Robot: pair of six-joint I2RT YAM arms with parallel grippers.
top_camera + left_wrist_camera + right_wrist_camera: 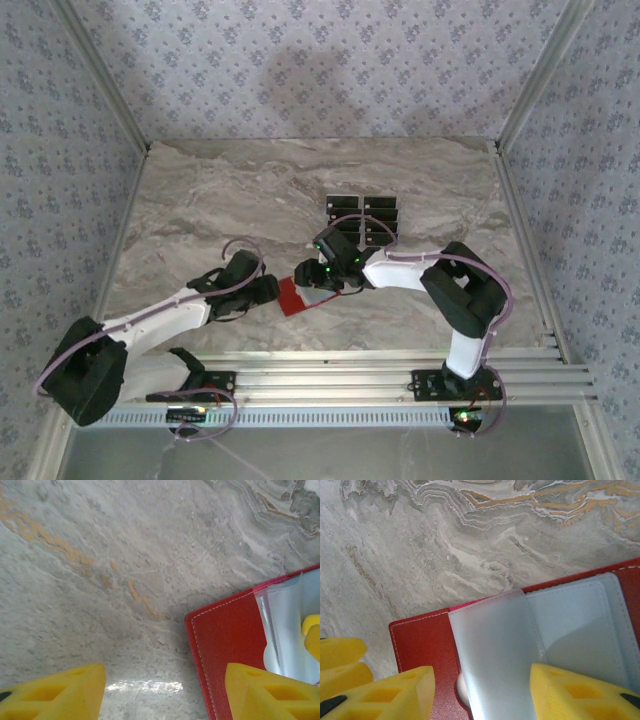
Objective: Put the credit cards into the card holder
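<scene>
Credit cards [362,218] lie in two short columns on the worktop [220,200] just beyond the right fingers [395,690] — the nearer arm. Card holder [293,297] lies open between both arms: left fingers [55,692] spread, empty, over its red edge; right fingers straddle its clear sleeve [490,650] — grip unclear.

Red card holder [420,640], grey-blue pockets [570,625], seemingly black credit cards [362,218], grey marbled table [220,200]

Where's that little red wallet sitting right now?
From above, the red wallet lies open on the marble table, front of centre, between the left gripper and the right gripper, with the black cards just behind it.
</scene>
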